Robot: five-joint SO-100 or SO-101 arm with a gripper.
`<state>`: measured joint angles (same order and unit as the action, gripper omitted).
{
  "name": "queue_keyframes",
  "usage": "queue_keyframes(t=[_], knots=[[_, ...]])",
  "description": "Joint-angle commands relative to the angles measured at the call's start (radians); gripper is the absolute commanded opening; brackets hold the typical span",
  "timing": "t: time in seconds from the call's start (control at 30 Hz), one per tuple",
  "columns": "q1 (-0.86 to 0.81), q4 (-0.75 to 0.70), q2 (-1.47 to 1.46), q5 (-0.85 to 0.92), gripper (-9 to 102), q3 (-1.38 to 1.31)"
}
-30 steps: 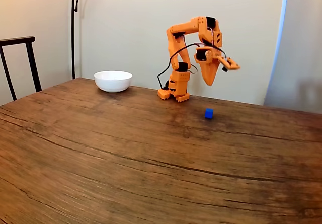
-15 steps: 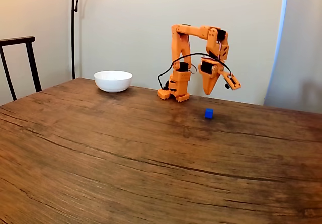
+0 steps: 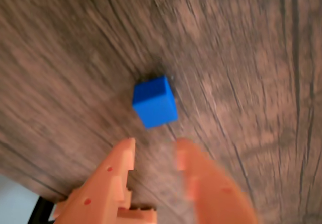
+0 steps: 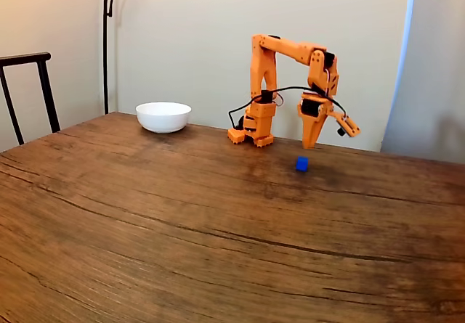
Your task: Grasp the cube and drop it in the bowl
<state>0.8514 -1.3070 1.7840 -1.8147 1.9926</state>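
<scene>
A tiny blue cube (image 4: 301, 164) rests on the wooden table (image 4: 182, 221), right of the orange arm's base in the fixed view. My orange gripper (image 4: 310, 144) hangs just above and slightly behind it, pointing down, with its jaws apart. In the wrist view the cube (image 3: 155, 102) lies on the wood just beyond my open gripper (image 3: 155, 144), not between the fingers. The white bowl (image 4: 163, 116) stands at the far left of the table, well away from the cube.
A dark chair (image 4: 29, 91) stands at the table's left edge and a lamp pole (image 4: 106, 40) rises behind the bowl. A wall runs close behind the arm's base (image 4: 251, 136). The broad front of the table holds nothing.
The arm has stretched forward and to the right, and the gripper has dropped from well above the table to just over the cube. Cube and bowl have not moved.
</scene>
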Motion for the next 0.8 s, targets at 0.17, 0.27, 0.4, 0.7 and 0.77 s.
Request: queue_keyframes(t=[0.17, 0.27, 0.4, 0.7, 0.77], knots=[[0.040, 0.021, -0.086, -0.003, 28, -0.040], [0.041, 0.021, -0.127, -0.003, 34, -0.041], [0.041, 0.021, -0.161, -0.005, 38, -0.041], [0.063, 0.017, -0.207, -0.005, 38, -0.025], [0.063, 0.009, -0.222, -0.005, 38, -0.025]])
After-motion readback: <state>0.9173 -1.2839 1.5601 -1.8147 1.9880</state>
